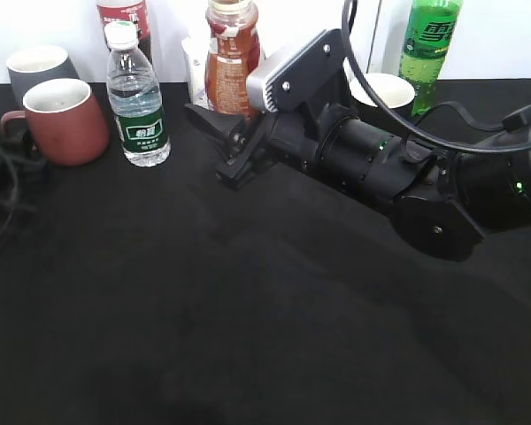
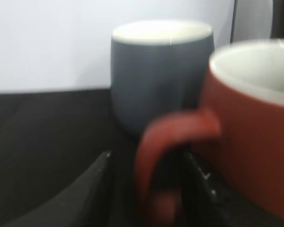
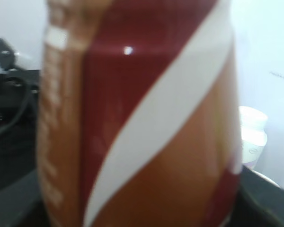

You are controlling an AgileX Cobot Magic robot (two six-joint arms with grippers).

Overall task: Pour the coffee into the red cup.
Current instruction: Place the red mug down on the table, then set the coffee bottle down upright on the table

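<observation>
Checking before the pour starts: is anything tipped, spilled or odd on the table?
Nothing stands out. The coffee bottle, water bottle, green soda bottle, red cup and grey cup all stand upright, and the black cloth shows no spill.

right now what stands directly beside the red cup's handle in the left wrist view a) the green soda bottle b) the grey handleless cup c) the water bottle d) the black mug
b: in the left wrist view the grey cup stands just behind the red cup and its handle, and the exterior view shows the same pairing at the table's far left.
</observation>
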